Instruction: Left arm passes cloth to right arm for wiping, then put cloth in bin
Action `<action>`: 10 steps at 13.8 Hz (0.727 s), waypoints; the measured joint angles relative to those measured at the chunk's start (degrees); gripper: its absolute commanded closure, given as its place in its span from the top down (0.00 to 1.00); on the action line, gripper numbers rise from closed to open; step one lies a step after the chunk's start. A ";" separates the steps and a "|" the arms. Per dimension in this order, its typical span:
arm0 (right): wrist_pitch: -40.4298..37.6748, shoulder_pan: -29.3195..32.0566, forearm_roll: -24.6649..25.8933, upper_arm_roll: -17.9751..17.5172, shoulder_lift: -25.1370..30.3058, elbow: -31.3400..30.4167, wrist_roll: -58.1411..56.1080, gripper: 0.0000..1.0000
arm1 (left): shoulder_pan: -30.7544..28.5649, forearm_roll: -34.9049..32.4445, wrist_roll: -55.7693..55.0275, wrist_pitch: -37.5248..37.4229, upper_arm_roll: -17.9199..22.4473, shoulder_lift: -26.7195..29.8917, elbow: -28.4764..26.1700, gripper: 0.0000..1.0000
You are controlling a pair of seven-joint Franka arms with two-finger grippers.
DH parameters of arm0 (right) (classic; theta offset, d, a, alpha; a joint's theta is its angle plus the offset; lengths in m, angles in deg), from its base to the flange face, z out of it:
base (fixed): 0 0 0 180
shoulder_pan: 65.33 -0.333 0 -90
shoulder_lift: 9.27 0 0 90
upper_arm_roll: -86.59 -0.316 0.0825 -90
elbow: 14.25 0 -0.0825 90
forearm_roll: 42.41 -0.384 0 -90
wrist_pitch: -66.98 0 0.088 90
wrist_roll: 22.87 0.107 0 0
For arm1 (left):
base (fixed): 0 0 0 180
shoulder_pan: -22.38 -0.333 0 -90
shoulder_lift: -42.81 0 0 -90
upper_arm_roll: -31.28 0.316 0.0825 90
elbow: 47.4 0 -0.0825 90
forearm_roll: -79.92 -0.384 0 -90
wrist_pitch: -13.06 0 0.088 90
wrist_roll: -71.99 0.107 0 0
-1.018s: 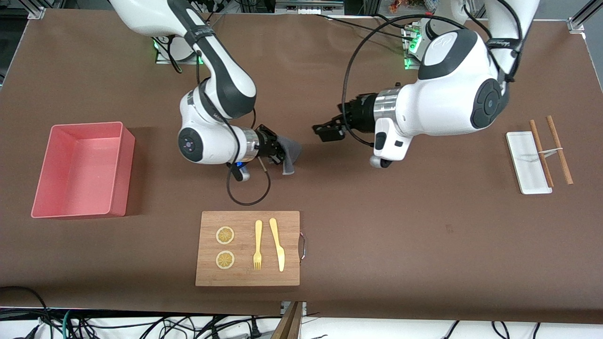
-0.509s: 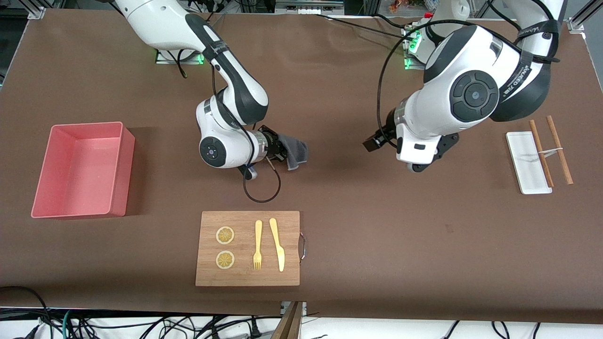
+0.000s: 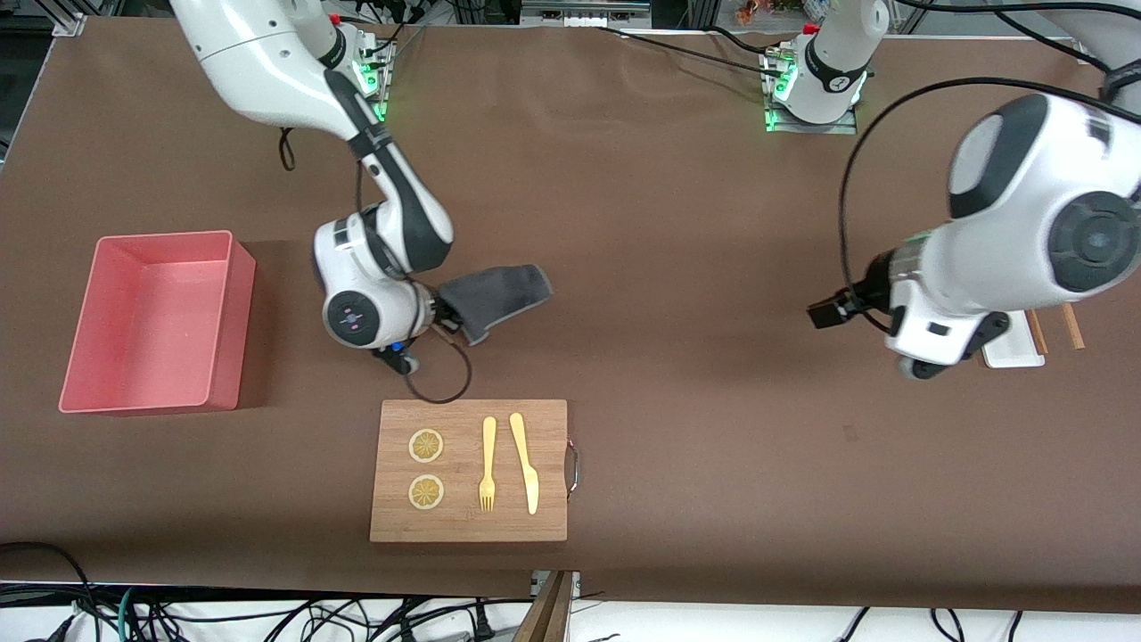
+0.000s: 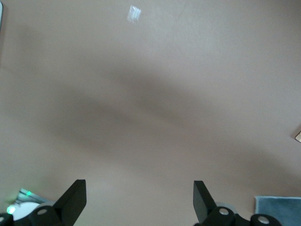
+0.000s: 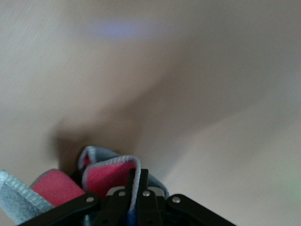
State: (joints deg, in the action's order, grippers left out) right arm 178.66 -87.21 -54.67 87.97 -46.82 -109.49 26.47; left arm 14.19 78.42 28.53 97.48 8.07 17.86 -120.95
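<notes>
Two pincers differ: the right pincer (image 3: 443, 314), centre-left of frame, clamps the cloth (image 3: 496, 297), while the left pincer (image 3: 824, 312) at right gapes empty.

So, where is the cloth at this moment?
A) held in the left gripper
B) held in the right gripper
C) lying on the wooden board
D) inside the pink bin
B: the right gripper is shut on the cloth, while the left gripper stands open and empty.
</notes>
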 measured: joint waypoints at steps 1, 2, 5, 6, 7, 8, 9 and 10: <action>-1.41 0.66 0.05 2.12 0.21 -0.17 -4.77 0.00 | -1.58 -0.04 2.71 0.00 -0.03 0.63 0.18 1.00; -3.09 1.24 0.10 4.14 0.72 -0.18 -9.18 0.00 | -3.11 -0.04 5.48 0.00 -0.05 1.55 0.23 1.00; -7.77 3.08 3.75 8.93 3.37 -0.20 -20.27 0.00 | -7.17 -0.05 10.89 -2.13 -0.65 4.53 0.26 1.00; -8.81 3.73 6.11 9.47 4.27 -0.22 -22.46 0.00 | -8.20 -0.05 11.80 -3.44 -1.11 5.27 0.25 1.00; -9.30 4.23 7.99 9.69 4.99 -0.26 -24.09 0.00 | -8.51 -0.05 13.76 -4.00 -0.98 6.03 0.09 1.00; -9.46 4.54 8.95 9.70 5.46 -0.29 -25.20 0.00 | -8.12 -0.05 16.97 -4.43 -0.15 7.04 -0.67 1.00; -9.46 4.58 9.24 9.67 5.66 -0.32 -25.56 0.00 | -6.30 0.28 20.88 -4.46 2.65 8.64 -2.41 1.00; -9.21 4.52 9.25 9.37 5.64 -0.36 -25.54 0.00 | -3.17 1.62 24.55 -3.91 7.29 10.61 -4.71 1.00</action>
State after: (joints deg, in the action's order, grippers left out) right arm 169.45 -82.69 -45.42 97.34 -41.18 -109.84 0.92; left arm 11.01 80.04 53.07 93.57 15.37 28.47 -125.66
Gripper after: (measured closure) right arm 0.982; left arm 0.000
